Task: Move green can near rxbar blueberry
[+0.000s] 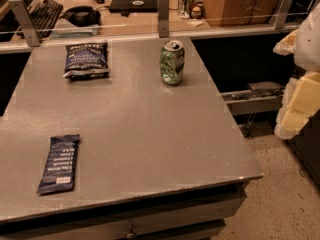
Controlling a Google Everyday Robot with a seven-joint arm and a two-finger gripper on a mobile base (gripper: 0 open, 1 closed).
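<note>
The green can (172, 62) stands upright on the grey table (150, 134), near its far right edge; it is green and white with a silver top. The rxbar blueberry (59, 163) lies flat near the table's front left corner, a narrow navy wrapper with white text. They are far apart. My gripper (298, 101) is at the right edge of the view, off the table's right side, well right of the can and touching nothing.
A puffy blue chip bag (86, 59) lies at the table's far left. A glass divider with metal posts (163, 14) runs along the far edge. Behind it is a desk with a keyboard (44, 15), headphones and small cans (187, 1). The floor (270, 204) lies to the right.
</note>
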